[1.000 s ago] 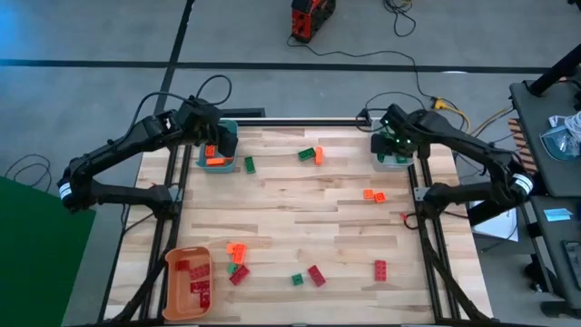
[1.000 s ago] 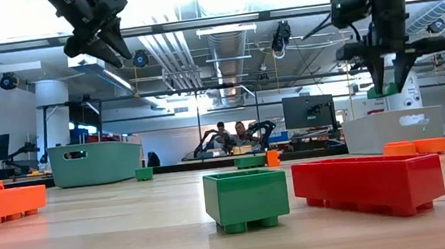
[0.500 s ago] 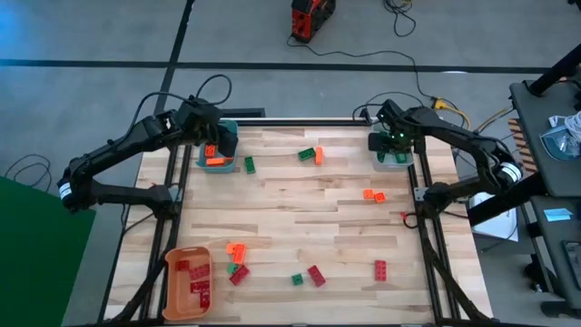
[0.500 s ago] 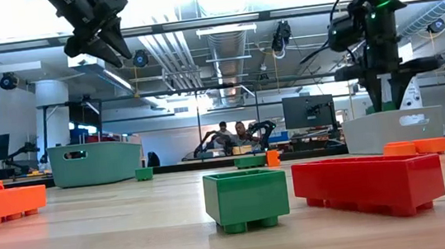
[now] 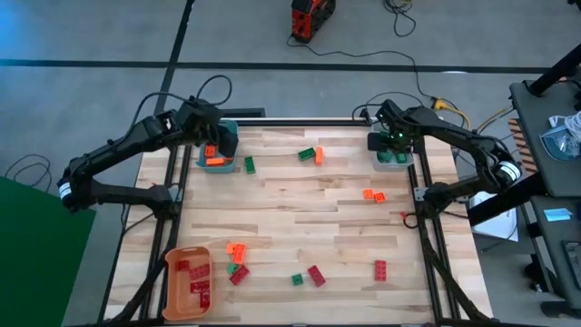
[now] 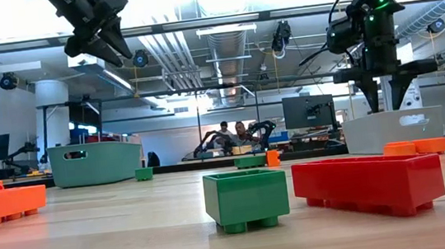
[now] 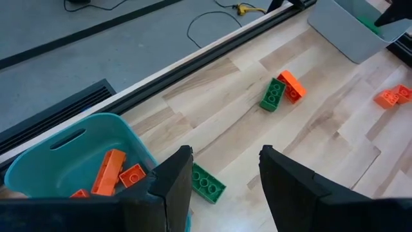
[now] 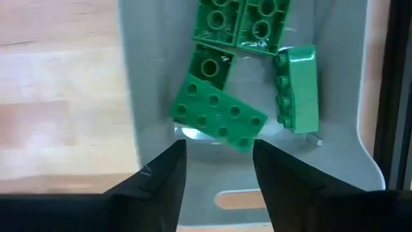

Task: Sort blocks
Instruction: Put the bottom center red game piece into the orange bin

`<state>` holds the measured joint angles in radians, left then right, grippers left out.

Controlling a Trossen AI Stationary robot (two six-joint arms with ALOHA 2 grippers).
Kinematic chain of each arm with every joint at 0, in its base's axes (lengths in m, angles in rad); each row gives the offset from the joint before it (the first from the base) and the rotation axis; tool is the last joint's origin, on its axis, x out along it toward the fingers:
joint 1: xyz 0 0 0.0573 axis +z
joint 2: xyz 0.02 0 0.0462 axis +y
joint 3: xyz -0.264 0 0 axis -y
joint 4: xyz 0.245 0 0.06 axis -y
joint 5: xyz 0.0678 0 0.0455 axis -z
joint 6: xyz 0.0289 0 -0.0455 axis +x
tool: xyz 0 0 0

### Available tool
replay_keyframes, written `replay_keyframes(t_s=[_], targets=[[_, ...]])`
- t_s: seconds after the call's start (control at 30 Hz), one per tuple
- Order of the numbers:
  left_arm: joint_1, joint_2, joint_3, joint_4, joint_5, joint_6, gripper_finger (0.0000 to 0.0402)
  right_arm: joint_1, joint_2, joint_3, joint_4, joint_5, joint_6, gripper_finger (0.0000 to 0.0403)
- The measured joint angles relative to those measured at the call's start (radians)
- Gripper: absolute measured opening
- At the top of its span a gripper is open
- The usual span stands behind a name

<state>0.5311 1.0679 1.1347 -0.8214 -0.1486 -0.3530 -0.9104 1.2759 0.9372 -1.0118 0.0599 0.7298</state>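
**A:** The right gripper (image 5: 392, 145) hangs over the grey bin (image 8: 360, 161) at the far right corner of the table (image 5: 309, 227). Its fingers (image 8: 161, 180) stand apart with nothing between them. Green blocks (image 8: 219, 116) lie in a heap on the bin floor just below.

**B:** And the left gripper (image 5: 221, 138)?

**A:** It hovers above the teal bin (image 7: 38, 161) at the far left corner, fingers spread and empty too. Orange blocks (image 7: 109, 173) lie inside that bin, and one green block (image 7: 206, 183) sits on the wood just beside its wall.

**B:** Where are the other blocks?

**A:** Spread across the table. A green and orange pair (image 5: 311, 155) touch each other in the far middle, two orange ones (image 5: 373, 194) lie right of centre, and a mixed cluster (image 5: 236, 261) sits near left beside the orange bin (image 5: 172, 295), which holds what look like red blocks, though they are small in the high view. A lone red block (image 5: 380, 269) lies near right.

**B:** How will they handle?

**A:** I judge them light, stiff and smooth-sided, so likely to skid if nudged. Best to close on the long flat sides, fingers square to the block, not on the studs.
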Motion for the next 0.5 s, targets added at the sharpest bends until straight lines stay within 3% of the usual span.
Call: replay_keyframes(t_s=[0.23,0.5], targets=[[-0.106,0.005,0.032,0.025,0.008,-0.103,0.0157,0.049,-0.070,0.061,0.005,-0.035,-0.069,0.0124],[-0.343,0.114,0.169,0.034,0.001,-0.168,0.0155,0.244,-0.198,0.118,0.037,-0.043,-0.158,0.0074]])
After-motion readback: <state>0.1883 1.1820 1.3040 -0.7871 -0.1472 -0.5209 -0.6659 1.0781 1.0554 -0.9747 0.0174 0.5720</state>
